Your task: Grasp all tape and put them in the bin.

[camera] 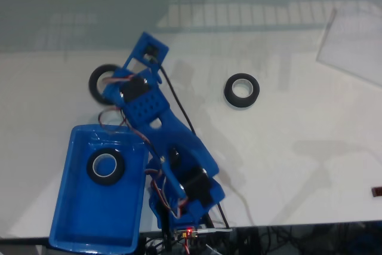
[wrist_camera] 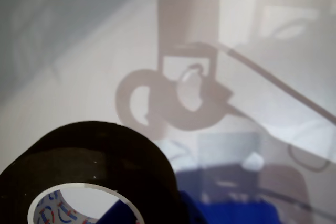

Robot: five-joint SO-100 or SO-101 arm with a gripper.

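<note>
Centrally in the fixed view, the blue arm reaches toward the upper left of the frame, its gripper pinching a black tape roll at left of centre; the roll appears lifted, casting a shadow on the white table. A second tape roll lies flat inside the blue bin at lower left. A third tape roll rests on the table right of centre, well apart from the arm. At the lower left of the wrist view, the held roll looms close, with a blue finger showing through its core.
</note>
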